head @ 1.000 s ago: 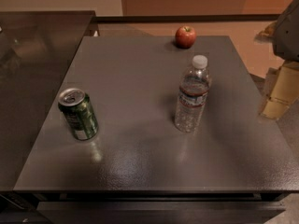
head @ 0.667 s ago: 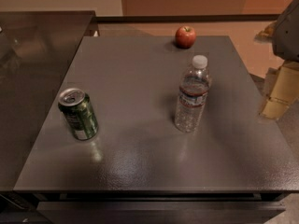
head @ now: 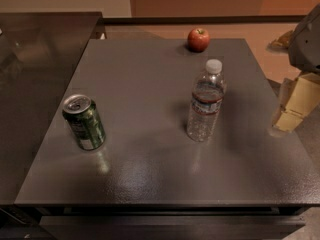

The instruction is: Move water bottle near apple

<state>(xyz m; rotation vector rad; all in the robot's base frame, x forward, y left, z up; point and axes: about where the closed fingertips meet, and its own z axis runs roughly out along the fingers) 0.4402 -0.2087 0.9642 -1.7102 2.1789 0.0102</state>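
One water bottle [head: 205,103], one apple [head: 198,39], one green can [head: 84,122], one gripper [head: 290,113] at right edge (grip unclear)

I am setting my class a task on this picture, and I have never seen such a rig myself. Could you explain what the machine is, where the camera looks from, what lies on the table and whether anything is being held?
There is one picture, from one camera that looks down on a dark grey square table. The machine is a mobile robot with a single arm. Only the arm's end shows, at the right edge of the picture: a grey casing and below it the pale tan gripper, the robot's two-finger hand.

Three things stand on the table. A clear ribbed plastic water bottle with a white cap and a dark label band stands upright near the middle. A small round red apple sits at the far edge. A green soda can stands on the left.

The gripper is off to the right of the bottle and touches none of the three things. Nothing is held.
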